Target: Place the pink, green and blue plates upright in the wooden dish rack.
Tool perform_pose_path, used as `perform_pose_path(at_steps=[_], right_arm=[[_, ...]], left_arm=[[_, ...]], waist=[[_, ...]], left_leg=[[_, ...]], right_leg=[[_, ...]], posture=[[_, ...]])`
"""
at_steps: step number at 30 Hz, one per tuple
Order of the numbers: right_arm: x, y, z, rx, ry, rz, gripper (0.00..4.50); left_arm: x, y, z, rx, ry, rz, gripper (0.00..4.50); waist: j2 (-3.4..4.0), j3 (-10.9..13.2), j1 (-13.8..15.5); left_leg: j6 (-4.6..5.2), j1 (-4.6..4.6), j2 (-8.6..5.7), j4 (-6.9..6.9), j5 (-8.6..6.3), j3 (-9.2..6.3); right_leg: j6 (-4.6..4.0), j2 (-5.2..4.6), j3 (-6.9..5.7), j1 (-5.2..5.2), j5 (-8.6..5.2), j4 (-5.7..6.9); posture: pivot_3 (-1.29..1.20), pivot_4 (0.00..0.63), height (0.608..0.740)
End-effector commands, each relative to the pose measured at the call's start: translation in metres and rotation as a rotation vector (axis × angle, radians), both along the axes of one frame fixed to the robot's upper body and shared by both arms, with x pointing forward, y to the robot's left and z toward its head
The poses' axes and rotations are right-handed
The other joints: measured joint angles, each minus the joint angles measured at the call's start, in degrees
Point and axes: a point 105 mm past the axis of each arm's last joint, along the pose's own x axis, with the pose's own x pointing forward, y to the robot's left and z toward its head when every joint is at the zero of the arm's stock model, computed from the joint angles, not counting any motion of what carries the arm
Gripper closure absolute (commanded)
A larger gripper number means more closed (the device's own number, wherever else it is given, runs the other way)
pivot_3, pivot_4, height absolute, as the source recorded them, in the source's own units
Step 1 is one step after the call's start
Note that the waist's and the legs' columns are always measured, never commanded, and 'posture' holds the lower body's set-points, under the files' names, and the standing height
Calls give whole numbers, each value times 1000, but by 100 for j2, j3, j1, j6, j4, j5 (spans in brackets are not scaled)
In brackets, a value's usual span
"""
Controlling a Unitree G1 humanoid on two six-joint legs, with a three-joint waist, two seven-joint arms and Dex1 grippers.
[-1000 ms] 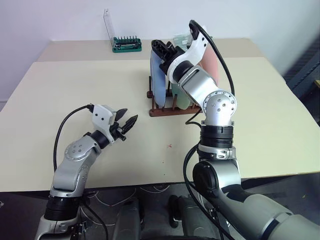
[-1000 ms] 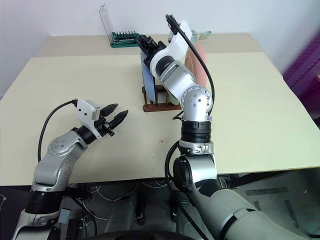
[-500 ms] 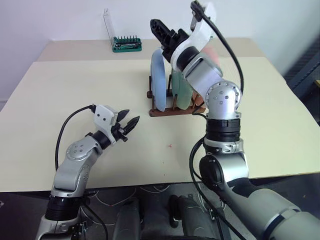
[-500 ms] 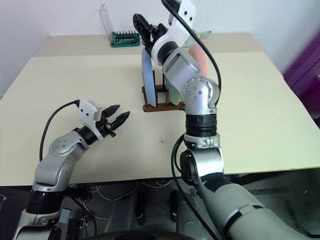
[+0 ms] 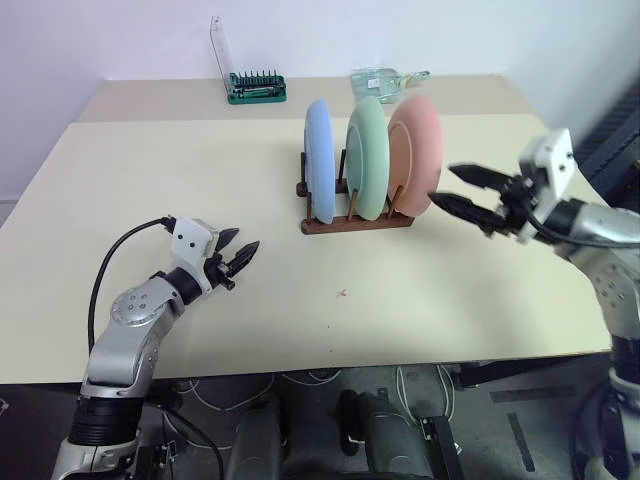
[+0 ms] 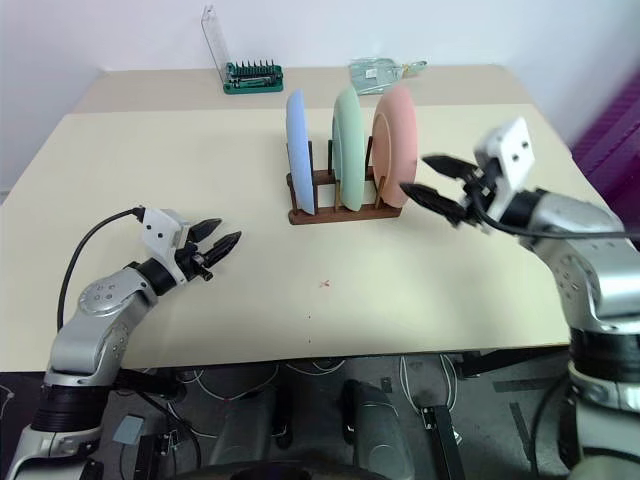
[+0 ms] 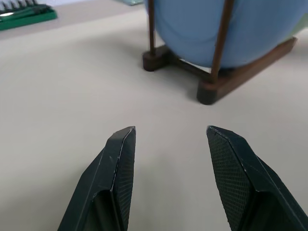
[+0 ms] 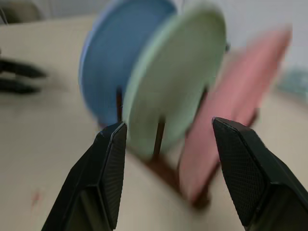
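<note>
Three plates stand upright in the wooden dish rack (image 5: pixel 352 224) at the table's middle back: the blue plate (image 5: pixel 319 160) on the left, the green plate (image 5: pixel 367 155) in the middle, the pink plate (image 5: pixel 417 153) on the right. My right gripper (image 5: pixel 452 187) hovers just right of the pink plate, open and empty, its fingertips pointing at the plates. My left gripper (image 5: pixel 238 250) is near the front left of the table, open and empty, pointing toward the rack. In the left wrist view the blue plate (image 7: pixel 226 29) and rack (image 7: pixel 211 91) lie ahead of the open fingers (image 7: pixel 118 159).
A green-based tool holder (image 5: pixel 254 90) with a clear lid stands at the back left. A clear packet (image 5: pixel 385 76) lies at the back behind the rack. The table edge (image 5: pixel 300 372) runs near me.
My right arm has swung away from above the rack to the right and down, leaving the plates standing in the rack. The left gripper has drifted slightly left.
</note>
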Motion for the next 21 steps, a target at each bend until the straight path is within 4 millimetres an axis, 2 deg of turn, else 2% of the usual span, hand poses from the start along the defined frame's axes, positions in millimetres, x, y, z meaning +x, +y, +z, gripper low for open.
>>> perform_pose_path(at_steps=[1, 5, 11, 15, 21], right_arm=[[4, -10, -16, -100, -36, -81, 1656], [12, -20, -38, -124, -13, -127, 1656], [21, -32, -48, -128, -4, -169, 1656], [20, -35, -58, -135, 11, -174, 1656], [26, -33, -56, -133, 11, -174, 1656]], left_arm=[[2, -1, 4, 34, -40, -16, 2102], [5, -7, 1, 47, -44, -26, 2102], [3, 1, -1, 67, -43, -10, 2102], [-2, 5, -3, 90, -37, -12, 2102], [0, 5, -1, 96, -46, 0, 2102]], waist=[[1, 0, 0], [3, 2, 14], [3, 1, 61], [3, 1, 61], [4, 1, 62]], left_leg=[[-10, 4, 0, 0, -6, -3], [-16, 3, -1, 3, -9, -3], [1, -8, -5, 1, 1, 8], [1, -6, -7, 3, 1, 8], [1, -5, -4, 7, 1, 6]], right_leg=[[-3, 1, -2, 1, 1, -1], [-6, -2, -6, -5, 4, -2], [-2, -5, -3, -12, 3, -4], [-2, -4, -4, -10, 4, -1], [-2, -4, -4, -8, 4, 0]], posture=[[0, 150, 730], [0, 150, 730], [0, 150, 730], [0, 150, 730], [0, 150, 730]])
